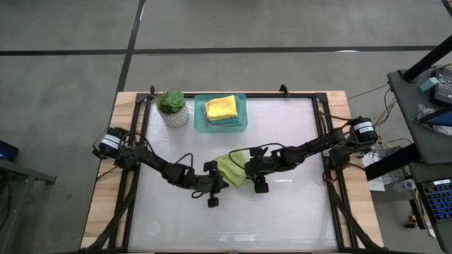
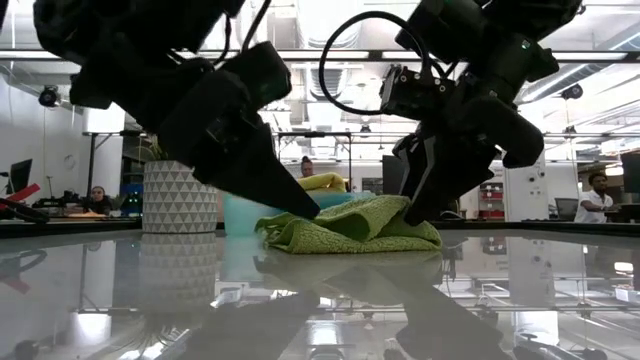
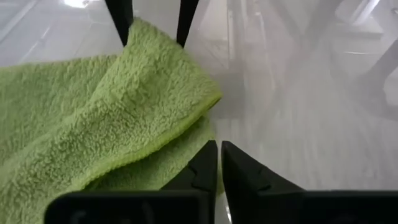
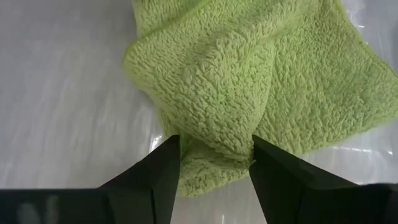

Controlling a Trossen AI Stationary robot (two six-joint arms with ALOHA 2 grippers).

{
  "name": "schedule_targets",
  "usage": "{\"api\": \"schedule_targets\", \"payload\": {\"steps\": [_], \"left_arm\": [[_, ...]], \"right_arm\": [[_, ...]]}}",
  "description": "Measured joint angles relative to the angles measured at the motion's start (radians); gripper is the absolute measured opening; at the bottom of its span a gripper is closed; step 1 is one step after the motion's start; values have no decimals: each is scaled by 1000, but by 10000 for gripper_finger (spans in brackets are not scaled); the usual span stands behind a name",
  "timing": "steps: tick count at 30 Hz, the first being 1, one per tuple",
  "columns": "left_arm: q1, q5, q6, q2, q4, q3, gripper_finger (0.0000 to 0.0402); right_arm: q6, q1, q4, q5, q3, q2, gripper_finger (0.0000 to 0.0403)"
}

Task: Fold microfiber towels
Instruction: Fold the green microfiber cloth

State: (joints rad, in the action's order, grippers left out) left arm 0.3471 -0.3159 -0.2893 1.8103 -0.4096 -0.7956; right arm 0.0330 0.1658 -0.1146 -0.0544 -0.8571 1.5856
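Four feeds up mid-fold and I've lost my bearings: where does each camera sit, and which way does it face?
High view: above the table, looking straight down; both arms meet at the lime green towel.
Low view: at tabletop height, looking level across; both arms come down onto the towel.
Left wrist view: on the left arm; the left gripper is shut beside the towel's edge.
Right wrist view: on the right arm; the right gripper straddles a towel fold, fingers apart.
Shared: all four show the same towel.

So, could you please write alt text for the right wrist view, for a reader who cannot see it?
A crumpled lime green towel lies on a pale table, with a fold bulging between the right gripper's two dark fingers, which stand apart on either side of it.
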Motion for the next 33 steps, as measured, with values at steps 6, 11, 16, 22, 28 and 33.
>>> {"api": "schedule_targets", "payload": {"steps": [6, 11, 16, 22, 28, 33], "left_arm": [[-9, 10, -35, 15, 0, 2, 1], [-9, 17, -47, 15, 3, 15, 0], [-16, 19, -47, 15, 1, 15, 0], [-18, 38, -48, 15, 8, 16, 0], [-20, 40, -49, 15, 9, 16, 0], [-20, 50, -46, 15, 9, 17, 0]], "right_arm": [[0, 0, 15, 0, 1, 0, 167], [0, 0, 23, 0, 1, 0, 126], [0, 0, 23, 0, 1, 0, 74], [0, 0, 23, 0, 1, 0, 35], [35, 0, 15, 1, 1, -3, 28], [45, 0, 16, 1, 1, -4, 28]]}}
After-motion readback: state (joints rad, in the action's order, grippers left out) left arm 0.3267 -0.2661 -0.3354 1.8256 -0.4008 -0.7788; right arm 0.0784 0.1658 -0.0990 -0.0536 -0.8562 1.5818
